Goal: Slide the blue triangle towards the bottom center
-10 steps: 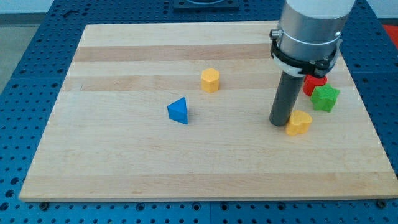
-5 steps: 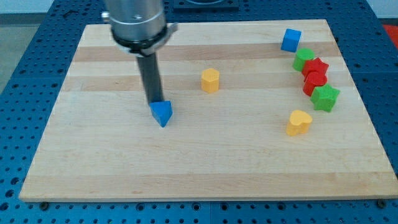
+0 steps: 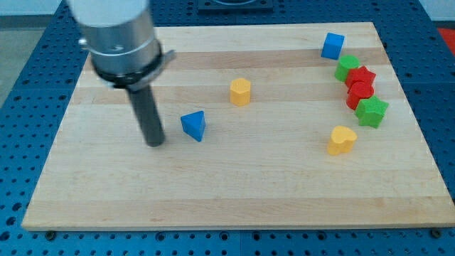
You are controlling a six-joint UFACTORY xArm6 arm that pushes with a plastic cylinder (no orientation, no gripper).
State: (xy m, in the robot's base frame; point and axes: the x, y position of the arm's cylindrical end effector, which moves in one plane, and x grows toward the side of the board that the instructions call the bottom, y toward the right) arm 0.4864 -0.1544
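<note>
The blue triangle point(image 3: 193, 126) is a small solid wedge, lit on its upper face, lying left of the table's point(image 3: 213, 199) middle, clear of every edge. My tip point(image 3: 155, 144) rests just beside it on the view's left, not touching. There are no fingers, only a bare rod holding nothing. Farther off sits a yellow hexagonal block point(image 3: 240, 92).

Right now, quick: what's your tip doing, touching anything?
My tip: on the board, touching nothing; the blue triangle sits apart to its right in the view.
</note>
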